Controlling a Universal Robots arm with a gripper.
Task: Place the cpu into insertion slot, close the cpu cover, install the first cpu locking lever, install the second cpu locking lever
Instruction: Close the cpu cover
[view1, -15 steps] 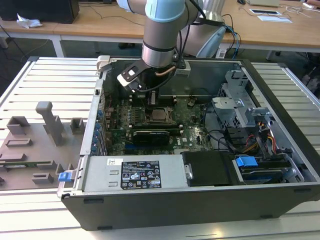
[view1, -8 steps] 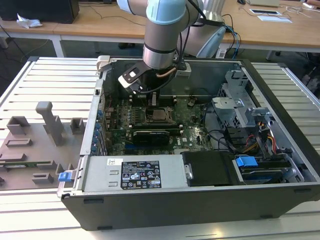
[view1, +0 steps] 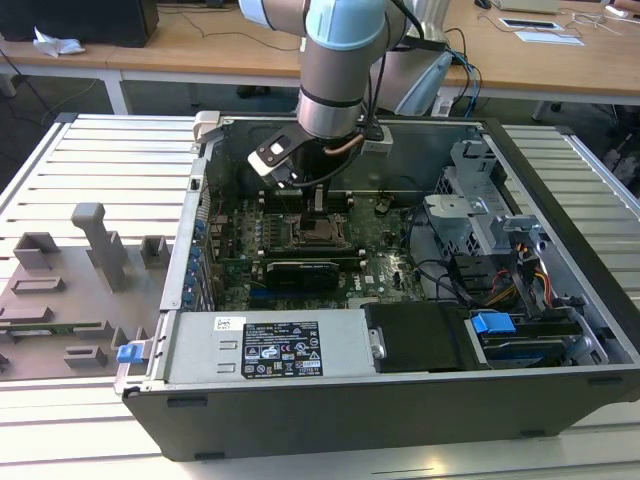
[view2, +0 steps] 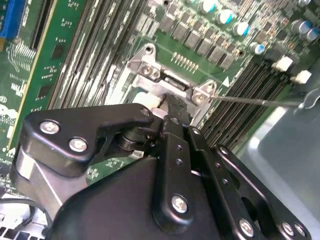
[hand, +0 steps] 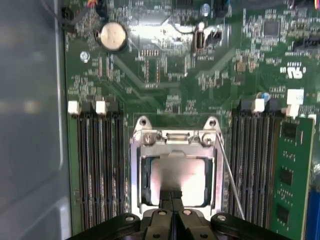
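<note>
Here, cpu (hand: 181, 172): seated in the socket on the motherboard (hand: 165, 65). Its pale metal top shows through the window of the cover.
Cpu cover (hand: 150, 138): lies flat over the cpu, with its frame around all four sides of the chip. The end with the two screws is opposite the tool.
Locking lever (hand: 231, 180): a thin wire rod. It leaves the cover's screwed corner and slants outward over the neighbouring slots, apart from the cover's side rail. In the second wrist view the locking lever (view2: 260, 101) reaches from that corner toward the grey case wall.
Edges and open room: memory slots (hand: 97, 165) flank the socket closely on both sides. The case wall (hand: 30, 125) stands just beyond one bank. Past the cover's screwed end the board is low and flat.
Tool (hand: 173, 194): fingers pressed together with nothing between them. The tips sit at the cover's near edge, over the rim of the cpu top. Whether they touch or stand just above cannot be told. In the second wrist view the tool (view2: 172, 102) points at the same end of the socket.
Arm (view1: 340, 60): comes down from above into the open computer case (view1: 400, 415), over the socket (view1: 318, 232).
Surface (view1: 100, 150): slatted, and carries the case.
</note>
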